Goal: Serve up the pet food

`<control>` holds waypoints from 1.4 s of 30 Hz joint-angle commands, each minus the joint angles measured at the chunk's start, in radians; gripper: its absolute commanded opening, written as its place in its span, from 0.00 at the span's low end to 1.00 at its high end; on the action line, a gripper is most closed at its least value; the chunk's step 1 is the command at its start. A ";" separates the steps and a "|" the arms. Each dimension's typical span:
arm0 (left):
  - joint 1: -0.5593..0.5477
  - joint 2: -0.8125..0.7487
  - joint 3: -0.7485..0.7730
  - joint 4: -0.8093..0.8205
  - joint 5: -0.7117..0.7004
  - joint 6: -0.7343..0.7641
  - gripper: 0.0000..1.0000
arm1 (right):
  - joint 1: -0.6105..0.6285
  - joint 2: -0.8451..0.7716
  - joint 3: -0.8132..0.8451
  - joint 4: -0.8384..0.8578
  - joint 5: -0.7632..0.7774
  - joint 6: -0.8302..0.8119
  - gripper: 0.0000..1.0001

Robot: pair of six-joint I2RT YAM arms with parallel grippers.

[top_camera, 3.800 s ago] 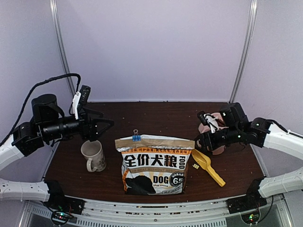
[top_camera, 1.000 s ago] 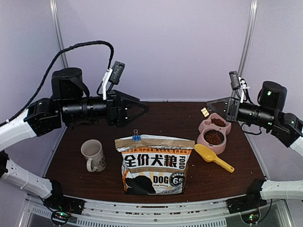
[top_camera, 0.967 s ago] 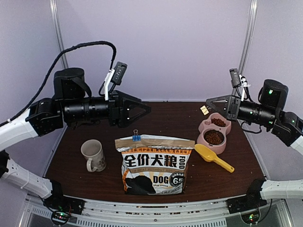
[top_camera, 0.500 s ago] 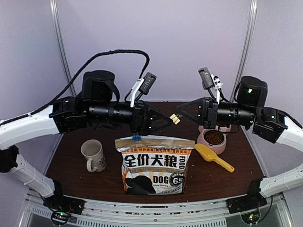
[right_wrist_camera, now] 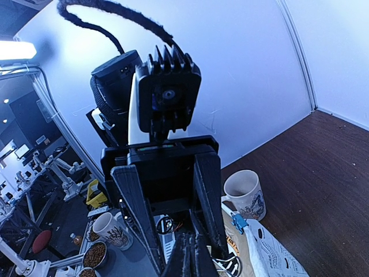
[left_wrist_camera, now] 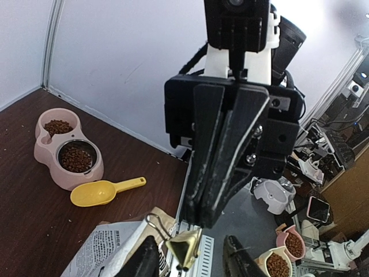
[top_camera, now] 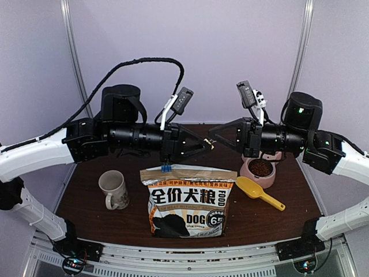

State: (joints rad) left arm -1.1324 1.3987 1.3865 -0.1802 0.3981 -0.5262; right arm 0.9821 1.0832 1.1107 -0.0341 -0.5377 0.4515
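Reddish-brown pet food fills the pink double bowl [top_camera: 249, 173] [left_wrist_camera: 43, 151] at the table's right. The brown DOG FOOD bag [top_camera: 187, 202] stands at front centre with a blue clip [top_camera: 166, 168] on its top edge. Both arms meet in the air above the bag. My right gripper [top_camera: 214, 140] [right_wrist_camera: 193, 254] is shut on a gold binder clip [top_camera: 211, 145] [left_wrist_camera: 185, 249]. My left gripper [top_camera: 206, 148] [left_wrist_camera: 190, 262] faces it, open, one finger on each side of the clip with gaps showing.
A yellow scoop [top_camera: 256, 191] [left_wrist_camera: 104, 192] lies in front of the bowl. A white mug [top_camera: 113, 189] [right_wrist_camera: 247, 193] stands left of the bag. The right arm hides the bowl's rear half in the top view.
Both arms swung in from the sides to meet over the bag. The right one brought the gold clip from near the bowl. The left fingers have narrowed around it.
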 commanded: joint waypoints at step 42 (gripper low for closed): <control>-0.004 -0.038 -0.049 0.070 0.001 -0.003 0.00 | -0.016 -0.054 0.023 -0.073 0.033 -0.033 0.52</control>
State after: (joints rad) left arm -1.1336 1.3930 1.3464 -0.1398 0.4030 -0.5484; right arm 0.9764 1.0630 1.1141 -0.1009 -0.5220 0.4236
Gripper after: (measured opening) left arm 0.101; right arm 0.484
